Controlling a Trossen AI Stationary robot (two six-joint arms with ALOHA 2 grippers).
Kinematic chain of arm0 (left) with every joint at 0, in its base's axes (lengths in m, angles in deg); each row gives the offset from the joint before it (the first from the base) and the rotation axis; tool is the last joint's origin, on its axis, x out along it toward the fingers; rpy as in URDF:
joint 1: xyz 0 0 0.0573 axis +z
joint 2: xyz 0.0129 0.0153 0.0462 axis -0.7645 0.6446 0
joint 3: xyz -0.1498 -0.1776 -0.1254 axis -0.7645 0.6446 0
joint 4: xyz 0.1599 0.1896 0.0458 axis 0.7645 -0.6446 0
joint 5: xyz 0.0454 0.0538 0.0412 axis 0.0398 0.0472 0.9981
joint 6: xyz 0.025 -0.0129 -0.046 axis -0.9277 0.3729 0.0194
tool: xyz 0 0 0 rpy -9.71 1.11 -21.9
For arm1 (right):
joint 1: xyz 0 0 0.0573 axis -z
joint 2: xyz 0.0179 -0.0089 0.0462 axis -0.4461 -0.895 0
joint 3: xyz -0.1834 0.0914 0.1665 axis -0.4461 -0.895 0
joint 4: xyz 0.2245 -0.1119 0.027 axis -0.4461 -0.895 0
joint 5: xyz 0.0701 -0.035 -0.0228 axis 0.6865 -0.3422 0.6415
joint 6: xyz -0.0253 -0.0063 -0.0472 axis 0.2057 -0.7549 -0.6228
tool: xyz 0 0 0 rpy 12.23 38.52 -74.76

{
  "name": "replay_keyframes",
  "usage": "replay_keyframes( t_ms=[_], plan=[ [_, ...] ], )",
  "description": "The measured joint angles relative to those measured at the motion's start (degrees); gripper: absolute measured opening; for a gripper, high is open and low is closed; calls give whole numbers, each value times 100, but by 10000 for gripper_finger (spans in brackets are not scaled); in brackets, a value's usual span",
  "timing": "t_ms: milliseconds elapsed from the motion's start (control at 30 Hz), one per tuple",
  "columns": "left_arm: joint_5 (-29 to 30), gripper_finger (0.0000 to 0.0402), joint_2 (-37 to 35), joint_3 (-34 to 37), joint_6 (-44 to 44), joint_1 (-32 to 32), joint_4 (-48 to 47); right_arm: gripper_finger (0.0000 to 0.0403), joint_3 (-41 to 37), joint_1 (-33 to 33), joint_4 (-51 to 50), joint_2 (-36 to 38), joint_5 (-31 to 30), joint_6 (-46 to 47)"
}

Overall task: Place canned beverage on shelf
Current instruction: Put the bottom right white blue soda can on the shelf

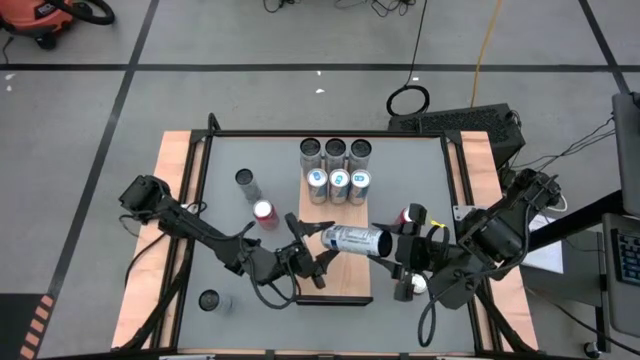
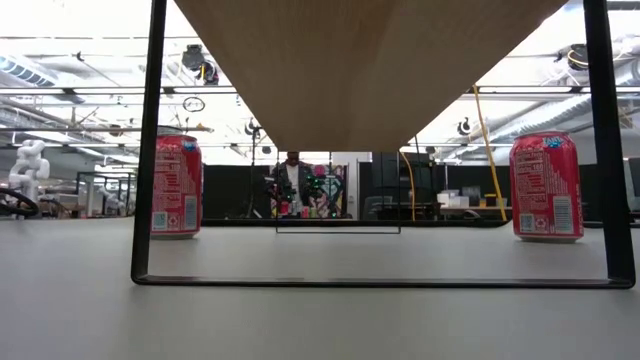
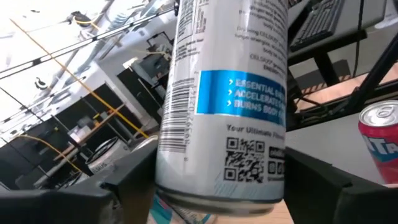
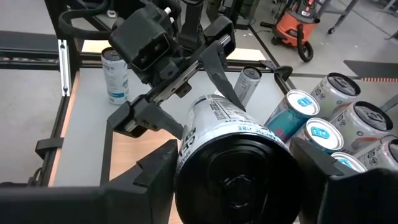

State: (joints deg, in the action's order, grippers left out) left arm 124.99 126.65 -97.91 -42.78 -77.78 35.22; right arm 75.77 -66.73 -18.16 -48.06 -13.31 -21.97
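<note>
Sideways above the shelf [image 1: 340,272], a white-and-blue can [image 1: 355,240] hangs between both arms. The right gripper [image 1: 397,247] clamps its top end, fingers closed around it. The left gripper [image 1: 312,250] meets the can's other end with its fingers spread on either side; whether they press it I cannot tell. Six cans [image 1: 336,170] stand at the shelf's far end. A red can [image 1: 265,214] stands on the grey table [image 1: 225,250] nearby.

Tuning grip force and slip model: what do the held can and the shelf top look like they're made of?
White-and-blue can: looks like thin aluminium with a glossy printed coat; dark lid shows in the right wrist view, highlights on its wall. Shelf: light wood-grain board, matte, probably laminate or veneer; thin dark metal-looking frame.
</note>
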Motion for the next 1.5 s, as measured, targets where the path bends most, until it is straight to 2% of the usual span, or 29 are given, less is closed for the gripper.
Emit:
replay_keyframes(
  t_ms=[133,300,367,533,733,867,967,1133,1233,1367,1500],
  plan=[
    [26,253,0,0,-10,0,-23,199,0,31,14,0,119,-6],
    [34,249,0,0,-5,-10,-22,211,0,44,4,7,225,-34],
    [29,251,0,0,-3,-47,-23,229,0,40,-21,7,282,-116],
    [-54,252,2,0,204,-190,-103,290,0,-17,-19,7,877,-776],
    [-126,252,2,0,1092,-302,-328,337,0,-144,-307,60,848,-1007],
    [-728,253,2,0,1916,-337,-475,340,-164,-267,-586,68,689,-924],
    [-1513,253,2,0,2482,-331,-437,340,-602,-414,-464,68,524,-629],
    [-2831,253,2,0,3156,-210,-488,340,-1400,-703,473,63,203,-555],
    [-3303,253,0,0,3190,-165,-433,340,-1717,-871,1277,63,91,-938],
    [-3442,253,1,0,2990,-134,-401,340,-1860,-1017,2322,61,87,-1697],
    [-3840,253,140,0,2697,-64,-81,340,-1860,-1056,3245,61,106,-2482]
  ],
)
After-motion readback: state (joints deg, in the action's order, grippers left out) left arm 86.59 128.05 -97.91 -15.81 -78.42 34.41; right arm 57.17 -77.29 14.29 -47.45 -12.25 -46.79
